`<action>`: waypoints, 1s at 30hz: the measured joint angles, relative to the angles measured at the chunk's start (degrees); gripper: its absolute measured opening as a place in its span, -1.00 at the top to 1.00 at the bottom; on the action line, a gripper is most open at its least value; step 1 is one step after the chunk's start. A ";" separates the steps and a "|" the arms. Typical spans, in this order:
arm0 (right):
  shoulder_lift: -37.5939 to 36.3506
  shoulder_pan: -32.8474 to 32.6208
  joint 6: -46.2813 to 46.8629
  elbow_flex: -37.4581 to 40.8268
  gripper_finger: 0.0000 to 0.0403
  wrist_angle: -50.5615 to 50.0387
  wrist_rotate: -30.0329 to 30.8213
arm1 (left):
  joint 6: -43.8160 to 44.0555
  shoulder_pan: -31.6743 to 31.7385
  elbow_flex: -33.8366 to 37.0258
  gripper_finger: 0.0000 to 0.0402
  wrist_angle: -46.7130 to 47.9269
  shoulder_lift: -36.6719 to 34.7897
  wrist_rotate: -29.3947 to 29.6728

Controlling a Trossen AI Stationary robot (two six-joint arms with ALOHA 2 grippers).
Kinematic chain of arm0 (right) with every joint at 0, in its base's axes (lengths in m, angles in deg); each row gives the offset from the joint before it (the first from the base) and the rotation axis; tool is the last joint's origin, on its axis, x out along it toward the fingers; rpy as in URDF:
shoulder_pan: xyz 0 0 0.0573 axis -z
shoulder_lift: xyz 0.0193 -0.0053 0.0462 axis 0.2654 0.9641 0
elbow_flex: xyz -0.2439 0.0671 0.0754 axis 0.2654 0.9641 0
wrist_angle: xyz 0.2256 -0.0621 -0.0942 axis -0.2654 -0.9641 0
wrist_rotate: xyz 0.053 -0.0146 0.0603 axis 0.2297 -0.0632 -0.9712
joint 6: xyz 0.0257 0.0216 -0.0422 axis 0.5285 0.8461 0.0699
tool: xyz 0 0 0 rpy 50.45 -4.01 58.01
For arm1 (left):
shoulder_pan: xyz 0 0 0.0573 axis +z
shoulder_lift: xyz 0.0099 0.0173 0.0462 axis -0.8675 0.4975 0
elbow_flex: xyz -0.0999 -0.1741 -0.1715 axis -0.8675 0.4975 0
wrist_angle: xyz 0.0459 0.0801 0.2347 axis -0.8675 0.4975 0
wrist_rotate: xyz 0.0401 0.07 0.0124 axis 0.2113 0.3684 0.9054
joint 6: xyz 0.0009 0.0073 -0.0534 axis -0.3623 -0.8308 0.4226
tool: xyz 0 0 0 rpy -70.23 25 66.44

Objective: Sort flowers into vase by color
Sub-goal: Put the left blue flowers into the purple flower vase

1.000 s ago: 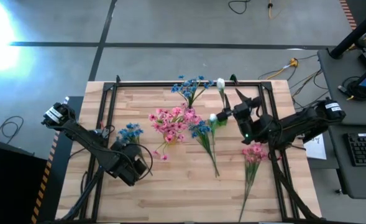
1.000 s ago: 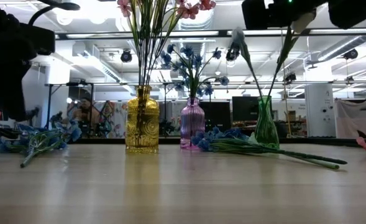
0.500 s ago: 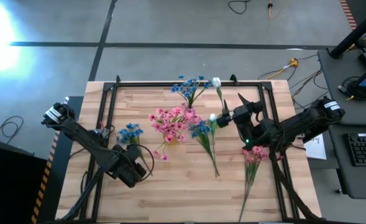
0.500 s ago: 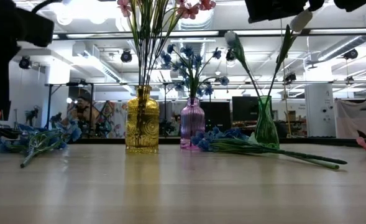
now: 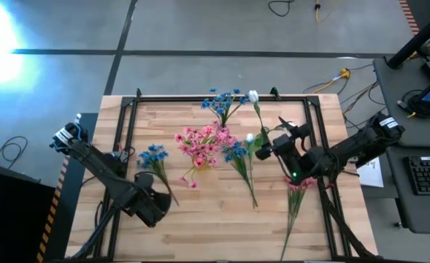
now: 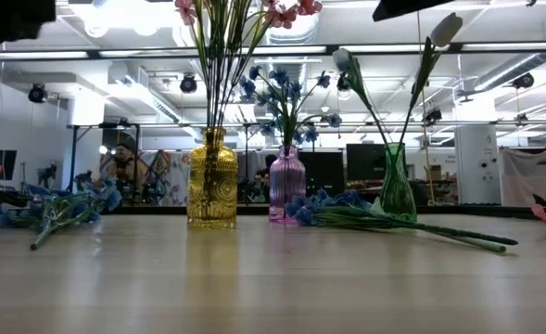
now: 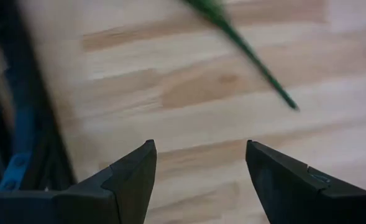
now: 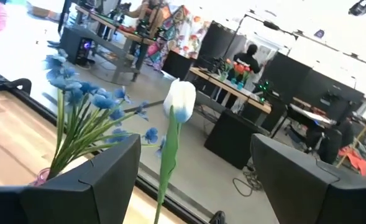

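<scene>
Three vases stand in a row. The yellow vase (image 6: pixel 211 181) holds pink flowers (image 5: pixel 200 142), the purple vase (image 6: pixel 286 184) blue flowers (image 5: pixel 225 102), and the green vase (image 6: pixel 397 183) two white tulips (image 6: pixel 446 30) (image 6: pixel 344 58). Flat on the table lie a blue spray (image 5: pixel 154 156) at the left, another blue spray (image 5: pixel 238 155) in the middle and a pink spray (image 5: pixel 298 183) at the right. My right gripper (image 8: pixel 195 140) is open and points level at the nearer tulip (image 8: pixel 181 99), clear of it. My left gripper (image 7: pixel 198 146) is open and points down over bare wood, by the left spray's stem end (image 7: pixel 257 68).
A black frame (image 5: pixel 127 124) runs along the table's left, far and right sides. The near half of the wooden top (image 5: pixel 215 226) holds only stem ends. Behind the vases, the low view shows a room with desks and people.
My right gripper has drawn back from the nearer white tulip toward the table's near edge and risen a little; the bud now stands free in the green vase. My left gripper has risen, rolled about its own axis and shifted slightly toward the near edge.
</scene>
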 joint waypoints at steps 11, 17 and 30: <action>0.00 -4.68 -3.34 -1.39 -0.48 -0.16 -0.09 | 13.28 0.10 0.24 -0.17 3.34 5.03 3.32; 0.32 -5.54 -4.11 -1.36 -0.46 -0.38 -0.09 | 13.44 1.38 0.48 -0.17 1.39 8.84 13.52; 0.30 -5.71 -6.68 -1.14 -0.45 -4.75 -3.10 | 13.66 5.20 0.52 -0.17 -5.43 20.15 16.25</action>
